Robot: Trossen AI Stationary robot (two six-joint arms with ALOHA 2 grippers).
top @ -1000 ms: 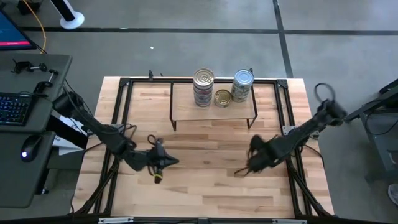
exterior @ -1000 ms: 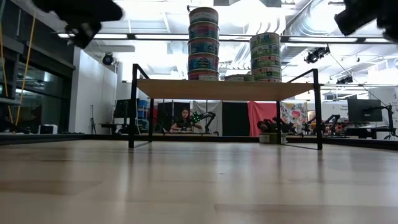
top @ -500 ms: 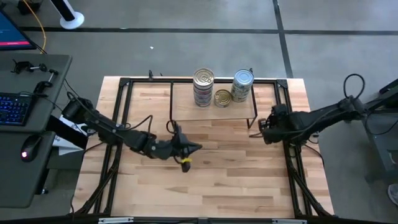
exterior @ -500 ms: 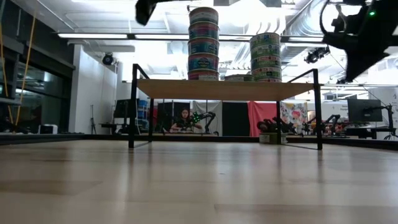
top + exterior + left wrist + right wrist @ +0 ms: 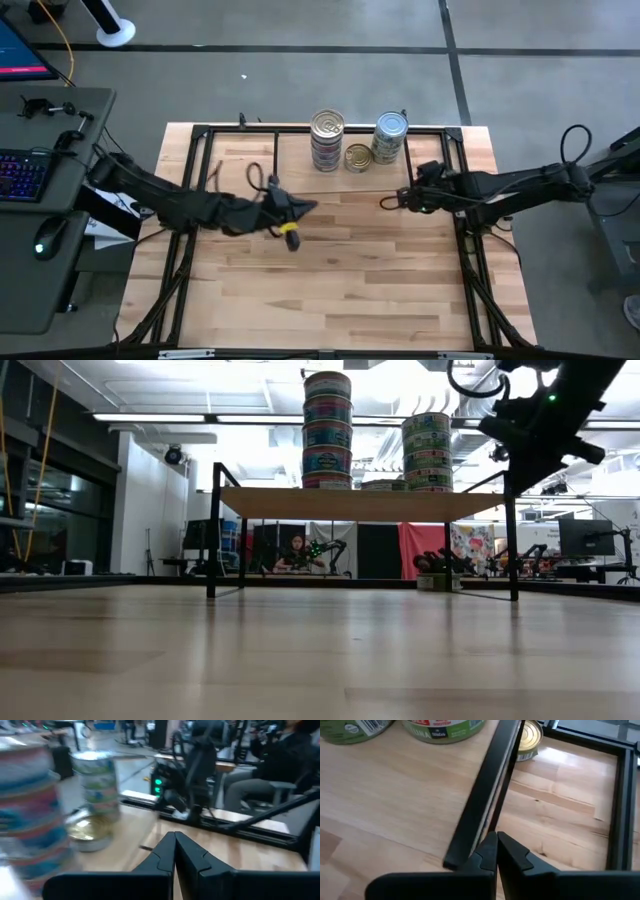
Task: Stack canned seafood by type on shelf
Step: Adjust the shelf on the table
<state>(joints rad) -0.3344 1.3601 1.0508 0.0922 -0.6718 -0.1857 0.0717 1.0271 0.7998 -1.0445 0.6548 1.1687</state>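
Note:
The shelf, a light-wood board on black wire legs, stands at the table's far middle. On it are a tall stack of tins, a single gold-topped tin and a shorter stack. The low view shows the two stacks on the board. My left gripper is shut and empty, in front of the shelf's left half, and points right, past the front of the tins. My right gripper is also shut and empty, at the shelf's near right corner beside its black edge.
A black metal frame runs around the tabletop. Bare wood lies in front of the shelf to the near edge. A desk with a keyboard stands to the left. A seated person shows beyond the table.
My left gripper has risen and gone from the table's near left toward the far edge and right, up to the shelf's front. My right gripper has swung from the near right toward the far edge and left, turning, to the shelf's near right corner. The tins have kept still.

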